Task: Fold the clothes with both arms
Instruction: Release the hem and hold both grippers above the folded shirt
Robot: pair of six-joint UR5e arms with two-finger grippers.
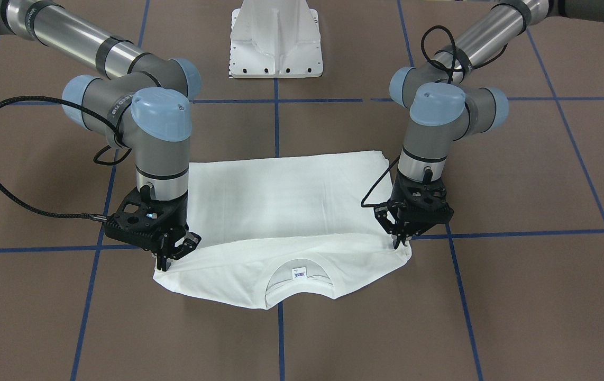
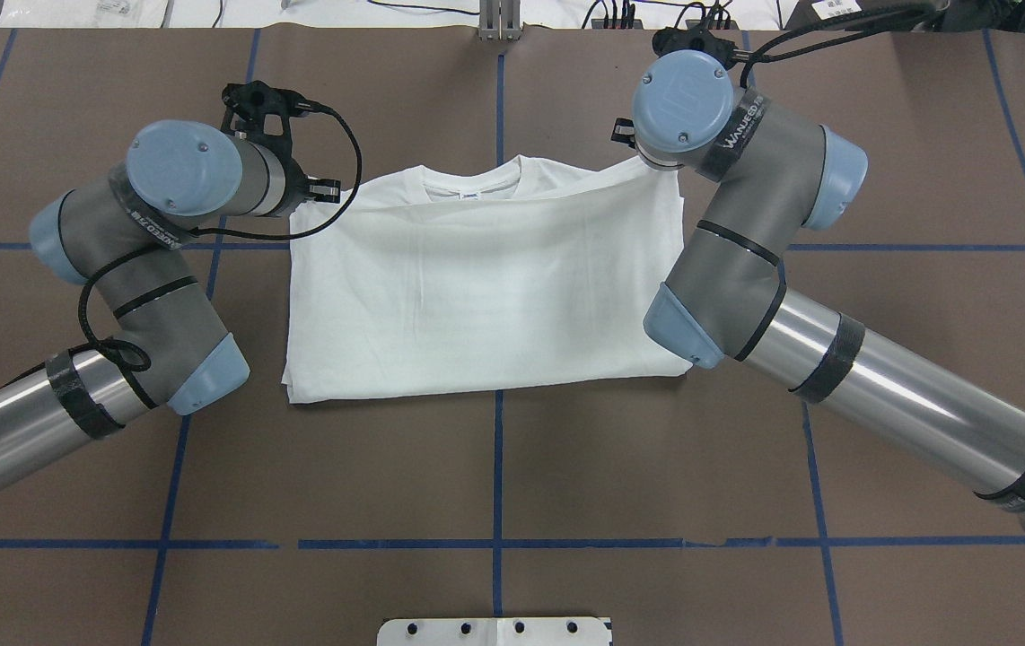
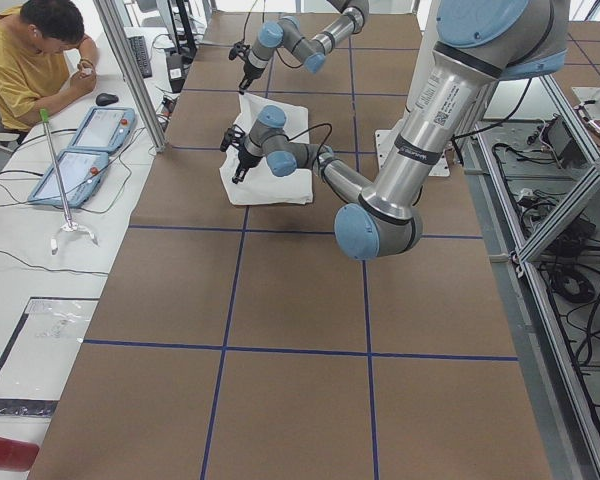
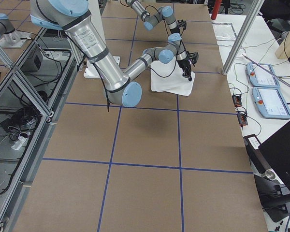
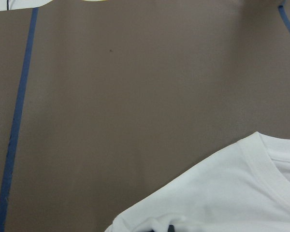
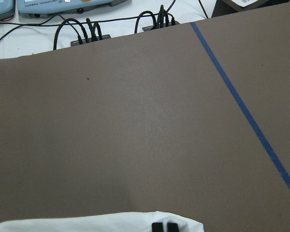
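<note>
From across the desk (image 1: 519, 296), a white T-shirt (image 1: 281, 206) lies in the middle of the frame. It is folded, with a smooth top layer. Its collar (image 1: 298, 263) points to the bottom of the frame, with a small neck label (image 1: 299, 272) inside. The left claw (image 1: 403, 242) is at the shirt's right corner and the right claw (image 1: 168, 262) is at its left corner. Both point down, and their tips touch the cloth. Blue lines (image 1: 281, 338) cross the brown desk. A white base (image 1: 276, 39) sits at the top middle.

From above, the T-shirt (image 2: 486, 296) is in the upper middle, and its collar (image 2: 472, 179) is at the top. The left arm (image 2: 144, 269) bends in from the left and the right arm (image 2: 746, 233) from the right. Their wrists partly hide the claws.

In the view from the robot's left end, the T-shirt (image 3: 270, 185) is small and sits in the upper middle. The near arm reaches its close corner and the far arm reaches its far corner. A person (image 3: 30, 60) sits in the upper left.

In the view from the robot's right end, the T-shirt (image 4: 171, 82) is again small and in the upper middle, with the near arm over it.

The left wrist view shows the T-shirt (image 5: 232, 193) in the lower right. The cloth bunches around a dark fingertip (image 5: 170, 228) at the bottom edge. The left claw is pinched on the shirt.

The right wrist view shows a white strip of T-shirt (image 6: 87, 224) along the bottom. Two black fingertips (image 6: 157, 227) sit close together on its edge. The right claw is also pinched on the shirt.
</note>
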